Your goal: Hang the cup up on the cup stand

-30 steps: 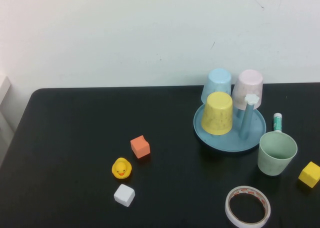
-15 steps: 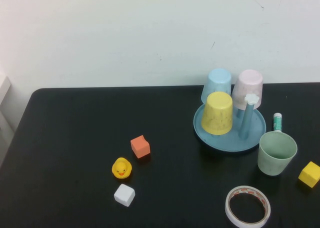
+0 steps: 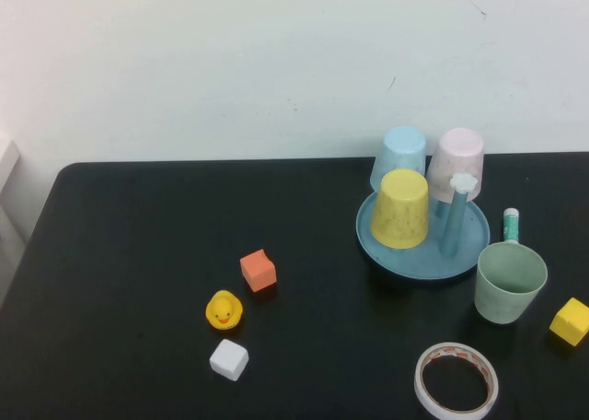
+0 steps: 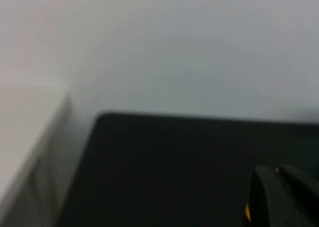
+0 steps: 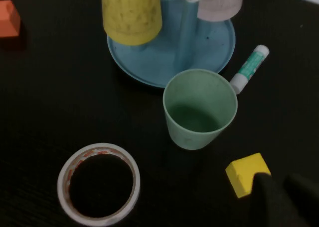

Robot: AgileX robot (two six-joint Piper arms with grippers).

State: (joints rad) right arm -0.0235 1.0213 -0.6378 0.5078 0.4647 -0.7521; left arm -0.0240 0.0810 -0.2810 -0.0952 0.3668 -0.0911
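Note:
The pale green cup (image 3: 510, 282) stands upright, mouth up, on the black table just right of the cup stand (image 3: 419, 265). The stand is a round blue dish with blue pegs, and the white flower-capped peg (image 3: 465, 182) is bare. Yellow (image 3: 400, 208), light blue (image 3: 402, 153) and pink (image 3: 457, 157) cups hang upside down on the other pegs. Neither arm shows in the high view. My right gripper (image 5: 280, 179) hovers high above the table. My left gripper (image 4: 276, 171) is shut and empty, over the table's left part.
A tape roll (image 3: 456, 380) lies near the front edge, a yellow block (image 3: 570, 320) at the far right, and a glue stick (image 3: 511, 225) behind the cup. An orange block (image 3: 259, 270), a rubber duck (image 3: 224, 309) and a white block (image 3: 228, 358) sit mid-left.

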